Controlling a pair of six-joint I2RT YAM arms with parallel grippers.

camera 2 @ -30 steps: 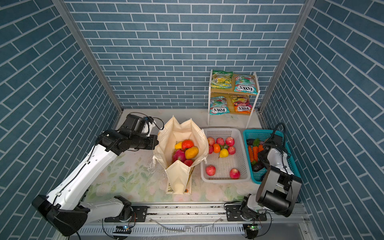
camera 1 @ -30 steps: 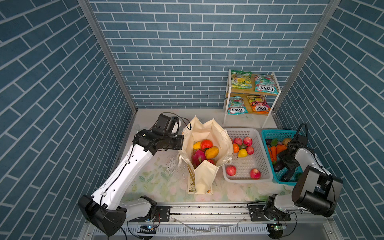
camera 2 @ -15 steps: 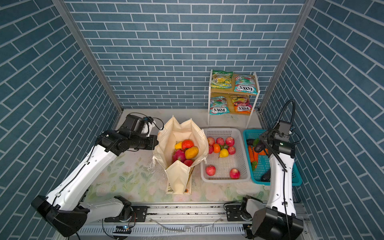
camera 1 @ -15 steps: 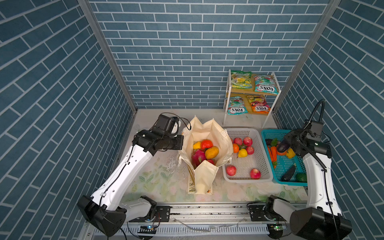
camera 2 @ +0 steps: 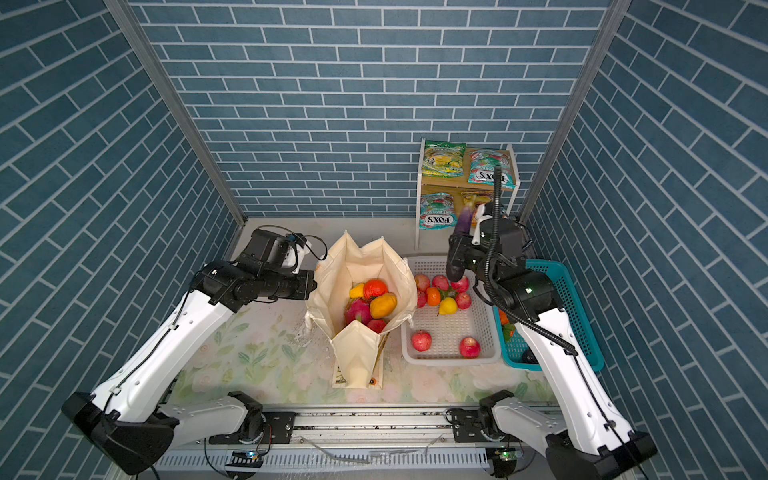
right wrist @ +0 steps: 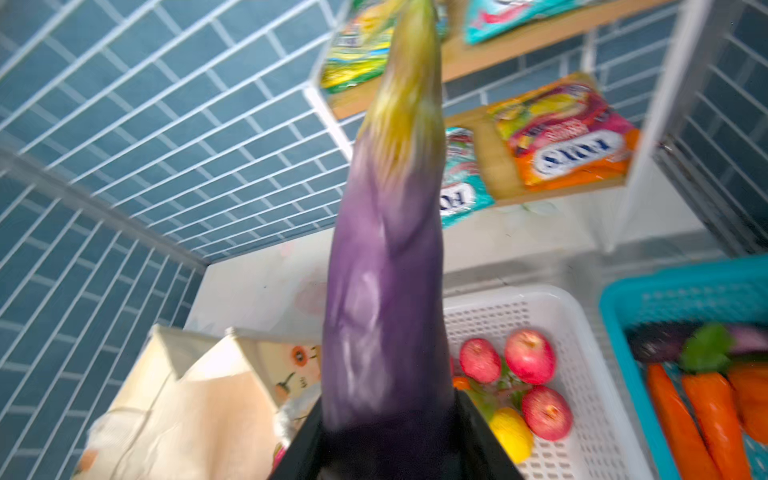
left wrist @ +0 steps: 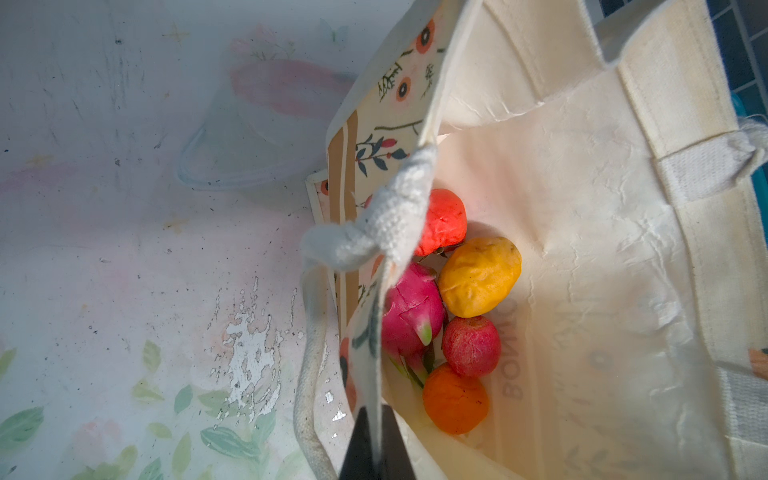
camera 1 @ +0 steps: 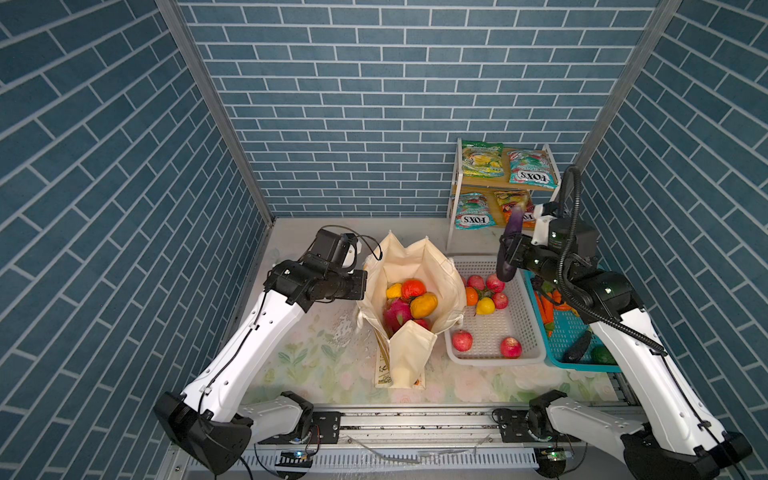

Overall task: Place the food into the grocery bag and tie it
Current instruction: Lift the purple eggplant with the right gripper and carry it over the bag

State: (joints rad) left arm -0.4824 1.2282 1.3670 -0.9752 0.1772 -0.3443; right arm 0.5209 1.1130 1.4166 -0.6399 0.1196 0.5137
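Note:
The cream grocery bag (camera 1: 409,266) (camera 2: 361,266) stands open mid-table. Inside it lie a pink dragon fruit (left wrist: 411,311), a yellow fruit (left wrist: 478,276), a red apple (left wrist: 471,345) and an orange (left wrist: 455,399). My left gripper (camera 1: 363,286) (left wrist: 376,444) is shut on the bag's left rim, with the fabric pinched between its jaws. My right gripper (camera 1: 505,255) (right wrist: 390,440) is shut on a long purple eggplant (camera 1: 514,226) (right wrist: 386,270). It holds the eggplant upright in the air over the back of the white basket (camera 1: 523,332), to the right of the bag.
The white basket holds red apples (camera 1: 462,340), an orange and a yellow fruit. A teal basket (camera 1: 569,332) with carrots and dark vegetables sits at the far right. A small shelf (camera 1: 540,189) at the back right carries FOX'S packets (camera 1: 532,174). Brick walls enclose the table.
My right arm rose out of the teal basket with the eggplant and swung left, over the white basket. The left arm and the bag stayed still.

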